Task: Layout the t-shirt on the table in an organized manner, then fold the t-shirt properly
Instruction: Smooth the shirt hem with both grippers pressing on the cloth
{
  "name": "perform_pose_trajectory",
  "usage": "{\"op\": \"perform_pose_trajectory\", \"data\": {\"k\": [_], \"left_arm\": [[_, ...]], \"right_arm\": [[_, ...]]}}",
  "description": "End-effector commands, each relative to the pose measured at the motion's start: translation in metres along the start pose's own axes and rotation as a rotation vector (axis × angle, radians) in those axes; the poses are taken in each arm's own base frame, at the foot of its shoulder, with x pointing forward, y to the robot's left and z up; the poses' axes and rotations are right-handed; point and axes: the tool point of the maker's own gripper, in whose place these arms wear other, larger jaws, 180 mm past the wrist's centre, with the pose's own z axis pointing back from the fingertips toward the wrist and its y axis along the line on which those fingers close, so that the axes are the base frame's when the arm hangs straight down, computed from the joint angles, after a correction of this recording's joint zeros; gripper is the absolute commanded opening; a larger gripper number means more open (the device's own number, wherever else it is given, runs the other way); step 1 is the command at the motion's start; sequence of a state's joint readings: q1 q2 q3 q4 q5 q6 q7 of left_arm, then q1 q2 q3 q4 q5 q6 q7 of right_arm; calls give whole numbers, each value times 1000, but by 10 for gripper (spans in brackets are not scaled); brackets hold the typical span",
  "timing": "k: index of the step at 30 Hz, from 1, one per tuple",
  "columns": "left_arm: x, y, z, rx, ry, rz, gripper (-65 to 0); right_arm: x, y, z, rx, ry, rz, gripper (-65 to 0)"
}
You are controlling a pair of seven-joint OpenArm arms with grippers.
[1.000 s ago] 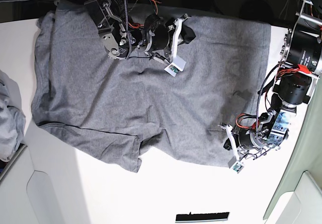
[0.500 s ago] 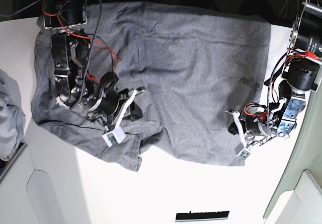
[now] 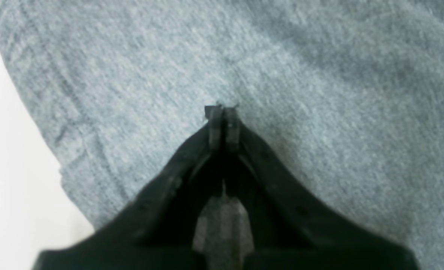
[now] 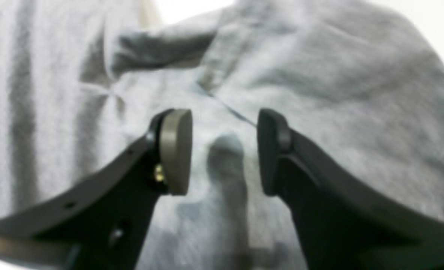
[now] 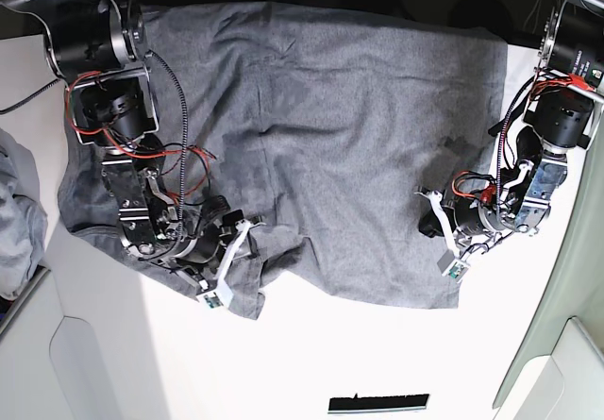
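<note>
the t-shirt (image 5: 330, 146) lies spread on the surface (image 5: 311, 363), long axis across the base view. right end effector (image 4: 222, 150), jaws apart, hangs directly over the rumpled sleeve. left end effector (image 3: 222, 123), closed on a pinch of the t-shirt, rests near the opposite hem.

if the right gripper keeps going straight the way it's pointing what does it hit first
Probably the t-shirt itself: the right gripper is open and aimed at a rumpled fold with a seam just beyond its fingertips. How near it is, I can't tell.
</note>
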State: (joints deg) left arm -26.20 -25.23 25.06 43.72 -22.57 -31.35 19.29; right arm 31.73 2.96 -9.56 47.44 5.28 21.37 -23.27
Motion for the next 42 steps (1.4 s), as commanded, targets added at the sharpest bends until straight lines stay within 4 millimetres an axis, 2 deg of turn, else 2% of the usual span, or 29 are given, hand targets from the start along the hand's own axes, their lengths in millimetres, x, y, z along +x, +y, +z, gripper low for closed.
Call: {"op": "perform_pose_trajectory", "data": {"k": [1,5,10,16,21,26,36,42], "left_arm": [[9,9,4,19,-5,-16,-650],[6,8,4,16,1,-14,-650],[-4,3,4,-10,30,-20,-650],[-17,-2,3,-17,55,-14,-650],[-28,-6,2,-24,75,-9,-650],[-41,-8,3,-28,110,-4,-650],[-83,-4,13,-19,163,10,-650],[-89,-5,13,-21,169,12,-650]], "right_arm": [[36,0,2,-11,-89,20,-367],[35,1,-4,-110,-72,80,-367],[32,12,-15,-128,-77,132,-367],[15,-7,-19,-242,-57,129,-368],[11,-22,-18,-319,-62,130,-368],[15,-35,-13,-354,-70,131,-368],[19,-90,9,-461,-67,142,-368],[18,-99,13,-472,-67,132,-368]]}}
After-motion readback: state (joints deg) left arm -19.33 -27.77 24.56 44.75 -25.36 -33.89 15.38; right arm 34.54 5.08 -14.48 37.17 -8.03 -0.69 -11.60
